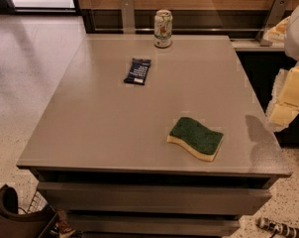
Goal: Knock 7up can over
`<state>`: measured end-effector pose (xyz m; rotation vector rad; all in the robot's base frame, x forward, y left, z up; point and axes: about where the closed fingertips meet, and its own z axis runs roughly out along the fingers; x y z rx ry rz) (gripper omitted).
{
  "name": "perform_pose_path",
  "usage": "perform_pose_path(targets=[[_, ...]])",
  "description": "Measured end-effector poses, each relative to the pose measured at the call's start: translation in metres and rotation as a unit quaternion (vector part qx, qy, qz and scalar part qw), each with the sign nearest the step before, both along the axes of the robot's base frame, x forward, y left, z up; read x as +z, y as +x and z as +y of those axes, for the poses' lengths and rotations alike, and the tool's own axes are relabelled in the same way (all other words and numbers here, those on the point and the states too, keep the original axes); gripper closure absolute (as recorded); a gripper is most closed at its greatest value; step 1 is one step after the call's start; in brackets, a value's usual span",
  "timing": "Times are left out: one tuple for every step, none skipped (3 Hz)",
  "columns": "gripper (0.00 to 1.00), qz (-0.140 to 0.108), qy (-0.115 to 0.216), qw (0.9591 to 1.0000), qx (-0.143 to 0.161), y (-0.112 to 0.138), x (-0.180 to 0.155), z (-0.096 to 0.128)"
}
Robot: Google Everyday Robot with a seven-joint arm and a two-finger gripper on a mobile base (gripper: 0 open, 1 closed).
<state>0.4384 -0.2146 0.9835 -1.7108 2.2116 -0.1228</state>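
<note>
The 7up can (163, 29) stands upright at the far edge of the grey table (105, 123), near the middle of that edge. It is whitish with green and red markings and a silver rim. My gripper (287, 99) shows as a pale cream shape at the right edge of the view, beside the table's right side. It hangs off the table, well to the right of the can and nearer to me, and touches nothing.
A flat dark blue packet (137, 71) lies left of and in front of the can. A green and yellow sponge (196, 138) lies at the near right. A wooden wall with metal brackets (127, 14) runs behind the table.
</note>
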Motion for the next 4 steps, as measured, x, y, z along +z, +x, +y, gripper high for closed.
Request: perform_pose_path(targets=[[0.0, 0.0, 0.0, 1.0, 0.0, 0.0, 0.0, 0.0], [0.0, -0.024, 0.02, 0.9995, -0.003, 0.026, -0.001, -0.005], [0.0, -0.058, 0.068, 0.9958, -0.021, 0.069, -0.006, -0.011], [0.0, -0.13, 0.188, 0.9722, -0.049, 0.145, -0.017, -0.002]])
